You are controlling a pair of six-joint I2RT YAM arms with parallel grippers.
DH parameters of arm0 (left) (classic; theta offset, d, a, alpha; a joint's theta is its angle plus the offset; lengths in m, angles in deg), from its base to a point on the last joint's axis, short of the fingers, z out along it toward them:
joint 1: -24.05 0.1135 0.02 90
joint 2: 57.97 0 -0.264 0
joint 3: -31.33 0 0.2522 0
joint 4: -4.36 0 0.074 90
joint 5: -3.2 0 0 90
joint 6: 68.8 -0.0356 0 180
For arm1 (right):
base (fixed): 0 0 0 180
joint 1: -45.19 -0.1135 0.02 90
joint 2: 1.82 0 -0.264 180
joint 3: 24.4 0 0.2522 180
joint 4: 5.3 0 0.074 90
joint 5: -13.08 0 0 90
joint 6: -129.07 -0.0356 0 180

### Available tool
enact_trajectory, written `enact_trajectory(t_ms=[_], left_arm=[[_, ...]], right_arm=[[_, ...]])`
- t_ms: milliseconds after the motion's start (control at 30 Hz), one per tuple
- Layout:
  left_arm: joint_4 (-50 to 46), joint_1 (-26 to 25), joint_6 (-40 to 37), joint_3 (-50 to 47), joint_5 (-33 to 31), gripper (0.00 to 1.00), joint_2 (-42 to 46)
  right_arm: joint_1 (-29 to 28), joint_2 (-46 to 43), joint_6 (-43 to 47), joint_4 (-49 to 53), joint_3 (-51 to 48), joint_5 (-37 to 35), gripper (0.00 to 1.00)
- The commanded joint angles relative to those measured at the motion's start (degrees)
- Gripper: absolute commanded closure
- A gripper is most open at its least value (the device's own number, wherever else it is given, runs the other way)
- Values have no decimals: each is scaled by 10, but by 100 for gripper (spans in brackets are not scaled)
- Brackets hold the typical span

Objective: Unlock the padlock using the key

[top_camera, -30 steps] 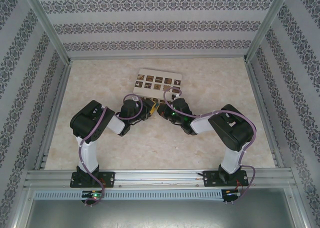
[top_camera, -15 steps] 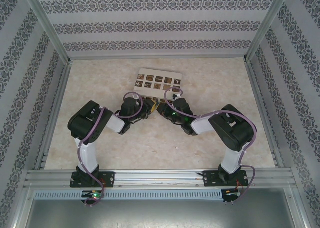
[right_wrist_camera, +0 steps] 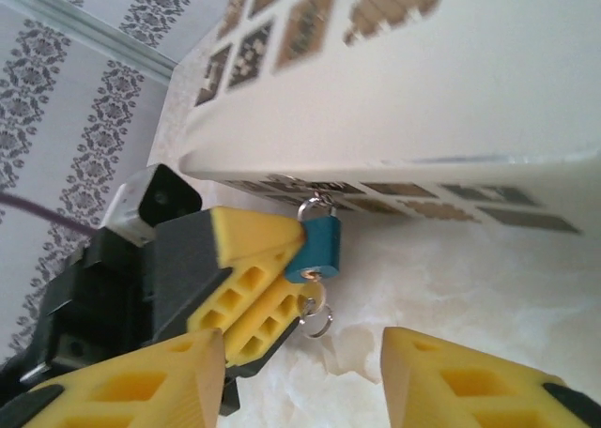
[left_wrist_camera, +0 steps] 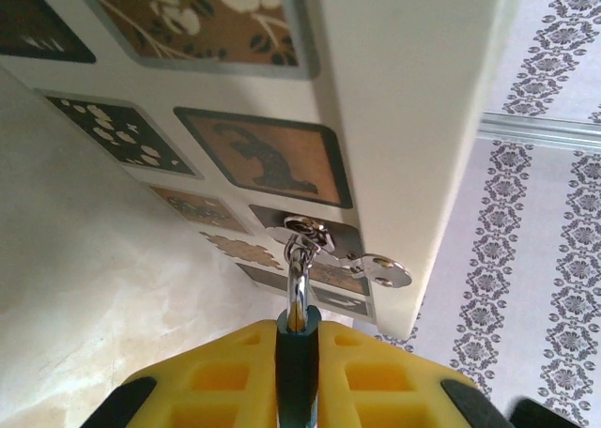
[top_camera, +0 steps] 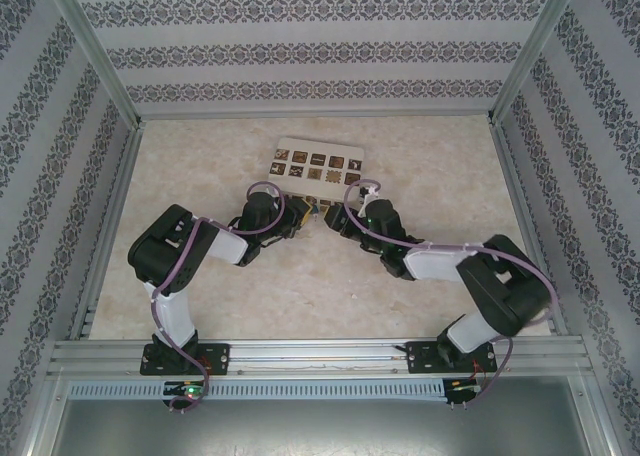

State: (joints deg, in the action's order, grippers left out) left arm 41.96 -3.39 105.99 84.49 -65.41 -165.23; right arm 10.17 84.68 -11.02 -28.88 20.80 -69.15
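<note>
While left hand (left_wrist_camera: 298, 342) clamps padlock (right_wrist_camera: 317, 246) hanging on box (right_wrist_camera: 404, 109), right hand (right_wrist_camera: 302, 353) gapes.

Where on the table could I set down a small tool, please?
The table is bare right of the box up to the right wall, likewise left of it, and in the near middle between the two arms. It is crowded at the box's near edge, where the left gripper clamps the padlock and the open right gripper hovers.

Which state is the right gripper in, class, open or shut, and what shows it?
The right gripper is open: its yellow fingers stand apart, nothing between them, short of the padlock clamped in the left gripper.
</note>
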Motion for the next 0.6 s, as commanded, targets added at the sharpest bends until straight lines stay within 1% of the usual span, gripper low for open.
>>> enact_trajectory(t_ms=[0, 100, 167, 300, 433, 467, 567], left_arm=[[-7, -7, -15, 16, 20, 85, 25], [-6, -6, -11, 17, 26, 85, 22], [-3, -7, -4, 18, 28, 85, 20], [5, -7, 5, 16, 26, 86, 19], [6, -7, 6, 19, 29, 86, 18], [7, -7, 6, 19, 30, 86, 18], [8, -7, 6, 20, 31, 86, 17]], right_arm=[[-11, -58, 150, 90, 19, -31, 47], [-30, -97, 260, 169, 47, -58, 41], [-41, -114, 328, 199, 57, -69, 40], [-79, -145, 494, 216, 54, -126, 37], [-101, -157, 625, 228, 54, -164, 37], [-105, -157, 656, 232, 55, -177, 35], [-112, -157, 725, 231, 58, -210, 22]])
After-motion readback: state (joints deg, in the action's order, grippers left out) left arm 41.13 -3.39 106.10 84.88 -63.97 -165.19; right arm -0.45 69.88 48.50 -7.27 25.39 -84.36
